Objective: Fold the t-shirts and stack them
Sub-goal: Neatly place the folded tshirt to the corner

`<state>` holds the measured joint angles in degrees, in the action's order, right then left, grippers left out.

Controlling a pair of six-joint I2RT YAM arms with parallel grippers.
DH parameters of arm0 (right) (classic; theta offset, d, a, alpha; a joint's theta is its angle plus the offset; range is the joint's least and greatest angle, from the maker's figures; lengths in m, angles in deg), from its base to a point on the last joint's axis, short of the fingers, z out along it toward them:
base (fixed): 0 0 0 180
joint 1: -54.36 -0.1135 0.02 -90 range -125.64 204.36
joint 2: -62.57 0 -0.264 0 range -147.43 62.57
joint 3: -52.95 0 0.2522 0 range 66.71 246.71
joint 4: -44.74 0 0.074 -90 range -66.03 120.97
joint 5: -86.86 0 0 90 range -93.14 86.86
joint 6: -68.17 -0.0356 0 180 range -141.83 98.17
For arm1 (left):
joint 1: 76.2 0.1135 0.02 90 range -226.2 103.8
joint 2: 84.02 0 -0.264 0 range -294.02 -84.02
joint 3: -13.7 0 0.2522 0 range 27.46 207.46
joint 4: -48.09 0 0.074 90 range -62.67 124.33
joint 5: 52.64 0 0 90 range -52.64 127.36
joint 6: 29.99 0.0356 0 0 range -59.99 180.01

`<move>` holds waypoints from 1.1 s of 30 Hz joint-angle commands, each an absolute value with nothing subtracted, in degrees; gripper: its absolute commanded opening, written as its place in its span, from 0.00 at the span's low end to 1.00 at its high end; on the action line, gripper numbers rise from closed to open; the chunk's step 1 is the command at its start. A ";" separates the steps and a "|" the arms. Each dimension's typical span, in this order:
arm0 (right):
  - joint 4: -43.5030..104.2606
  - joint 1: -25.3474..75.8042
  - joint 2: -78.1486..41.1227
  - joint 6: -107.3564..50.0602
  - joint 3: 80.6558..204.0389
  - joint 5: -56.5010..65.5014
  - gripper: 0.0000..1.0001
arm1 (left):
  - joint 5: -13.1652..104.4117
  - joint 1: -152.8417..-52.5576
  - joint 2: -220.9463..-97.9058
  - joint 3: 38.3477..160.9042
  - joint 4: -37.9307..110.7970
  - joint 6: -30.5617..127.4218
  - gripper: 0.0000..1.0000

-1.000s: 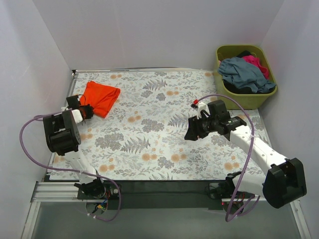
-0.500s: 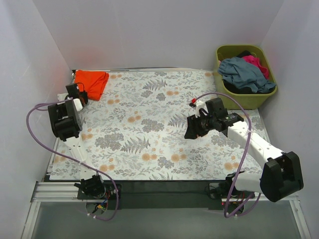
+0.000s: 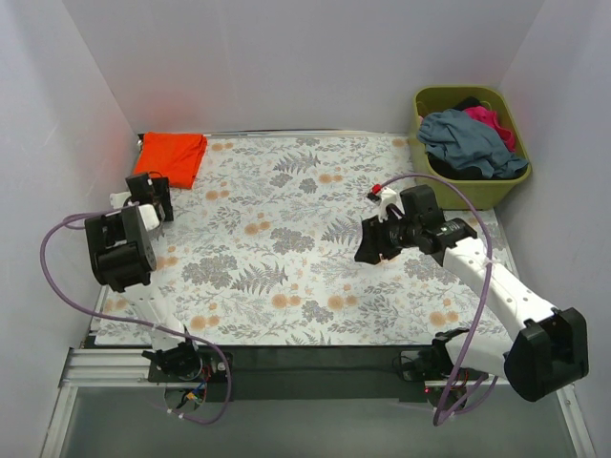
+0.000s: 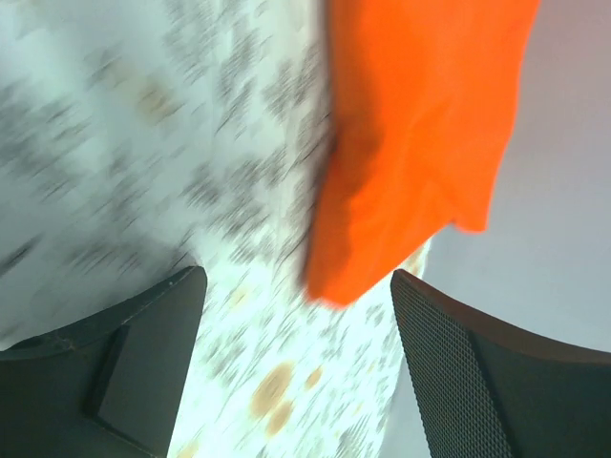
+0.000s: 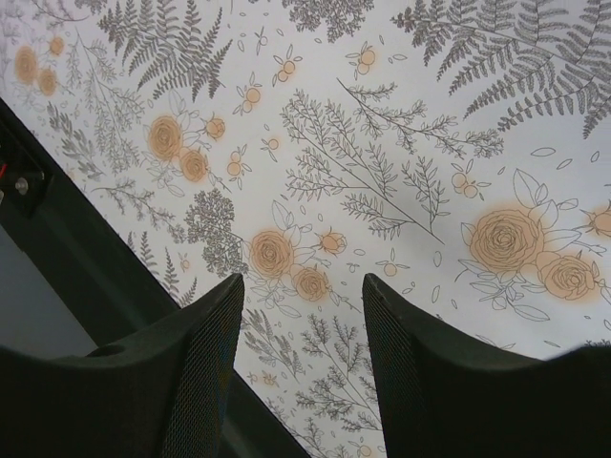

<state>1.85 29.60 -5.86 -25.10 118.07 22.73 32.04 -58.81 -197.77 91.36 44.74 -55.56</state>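
Observation:
A folded orange-red t-shirt point(image 3: 173, 156) lies flat in the far left corner of the flowered table; the left wrist view shows the same orange-red t-shirt point(image 4: 420, 134), blurred, just beyond my fingers. My left gripper point(image 3: 153, 191) hangs just in front of it, open, with nothing between the jaws point(image 4: 298, 305). Slate grey-blue point(image 3: 468, 141), magenta-pink point(image 3: 489, 120) and dark t-shirts are heaped in the olive-green basket point(image 3: 482, 191) at the far right. My right gripper point(image 3: 368, 250) hovers open over bare table at centre right, with only floral print between its fingers point(image 5: 301, 305).
White walls close the table on the left, back and right. The dark front rail point(image 5: 86, 277) runs along the near edge, where the arm bases and purple cables point(image 3: 57, 277) sit. The flowered cover point(image 3: 277, 248) spans the middle.
My left gripper carried the orange-red shirt to the far left corner, let go and drew back a little. The right arm barely shifted.

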 commanded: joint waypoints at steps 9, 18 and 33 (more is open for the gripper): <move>-0.84 29.92 8.15 -31.75 120.77 7.08 0.60 | 37.01 -64.85 -163.33 79.23 23.81 -31.70 0.80; -3.56 30.01 22.91 -35.46 119.54 -15.67 0.96 | 47.47 -70.49 -130.29 85.17 -2.96 -18.48 0.91; -2.69 30.01 48.58 -29.22 117.87 -28.98 0.98 | 26.29 -85.87 -106.44 88.81 -16.92 -13.64 0.98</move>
<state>-4.10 29.91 46.08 -30.94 118.26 -25.31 30.20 -85.22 -108.99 89.43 -15.67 -15.17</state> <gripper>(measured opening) 0.985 0.981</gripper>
